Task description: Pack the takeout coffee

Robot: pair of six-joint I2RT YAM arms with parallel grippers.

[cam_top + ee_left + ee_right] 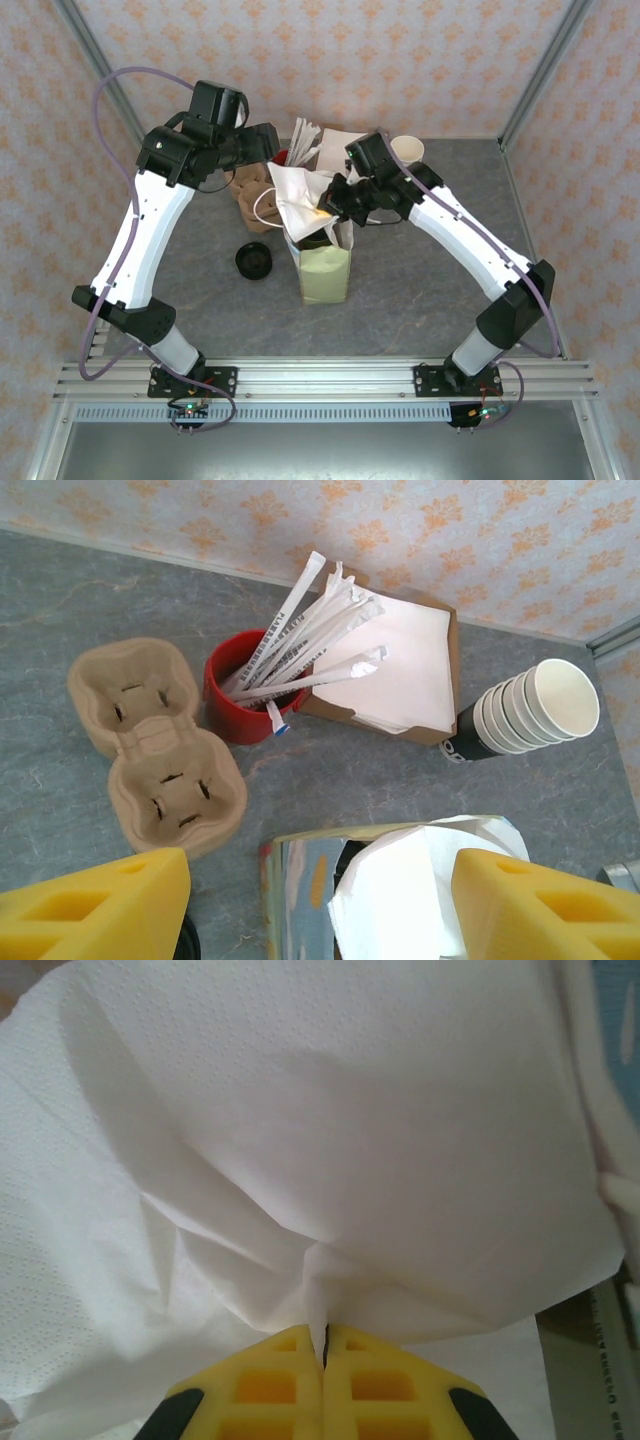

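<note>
Step in hand: adding the napkin. Right claw (325,1335) pinched shut on white napkin (300,1140) over paper bag (326,275) mouth. Left claw (322,905) open and empty, behind the bag. Takeout coffee (320,241) apparently inside the bag. Next: lower the napkin, then release.

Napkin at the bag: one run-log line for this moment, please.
right gripper: shut on napkin | napkin: at paper bag mouth | left gripper: open, empty
</note>
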